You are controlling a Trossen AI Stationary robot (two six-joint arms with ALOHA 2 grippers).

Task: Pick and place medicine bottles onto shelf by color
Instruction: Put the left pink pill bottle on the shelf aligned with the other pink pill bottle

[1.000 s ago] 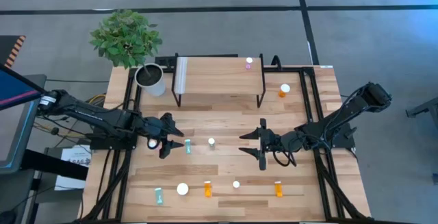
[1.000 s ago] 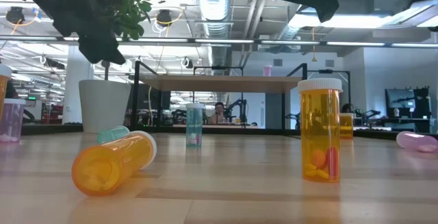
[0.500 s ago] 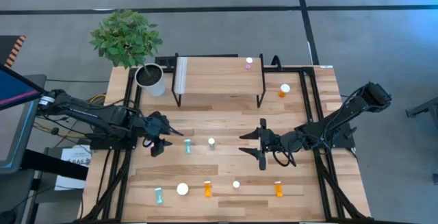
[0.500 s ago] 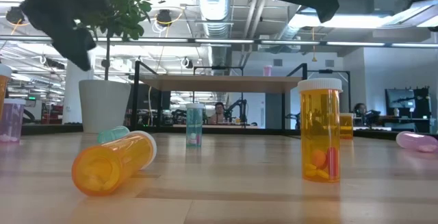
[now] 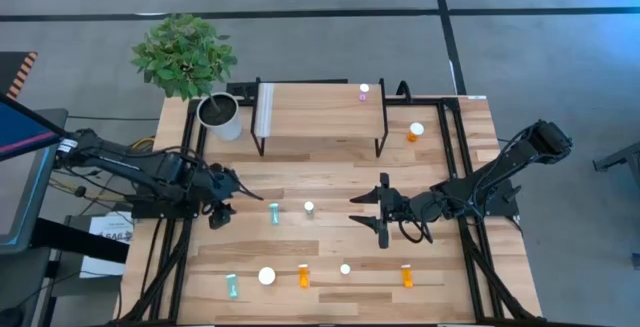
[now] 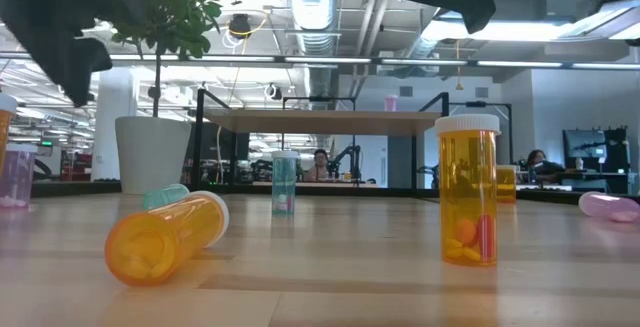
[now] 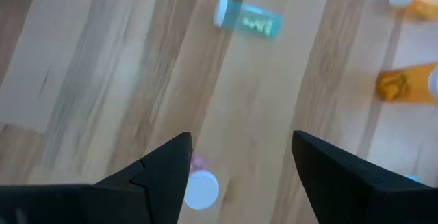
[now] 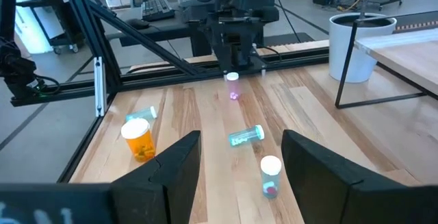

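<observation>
My left gripper (image 5: 224, 210) hangs open over the table's left middle, pointing steeply down. Under it a pink medicine bottle (image 8: 233, 85) stands upright on its base, its white cap (image 7: 200, 188) showing beside one finger; the fingers are above it and do not touch it. A teal bottle (image 5: 273, 213) lies on its side just to the right, and another teal one (image 5: 309, 208) stands upright. The shelf (image 5: 320, 112) at the far middle carries one pink bottle (image 5: 363, 91). My right gripper (image 5: 358, 210) waits open and level over the right middle, holding nothing.
Near the front edge are a teal bottle (image 5: 232, 285), a wide orange one (image 5: 267, 276), two slimmer orange ones (image 5: 303, 275) (image 5: 406, 276) and a white-capped one (image 5: 345, 269). An orange bottle (image 5: 415, 130) stands right of the shelf. A white plant pot (image 5: 220, 115) stands at the far left.
My left gripper has drawn back toward the table's left edge, risen a little and tipped from a slant to pointing steeply down. The bottles have stayed where they were.
</observation>
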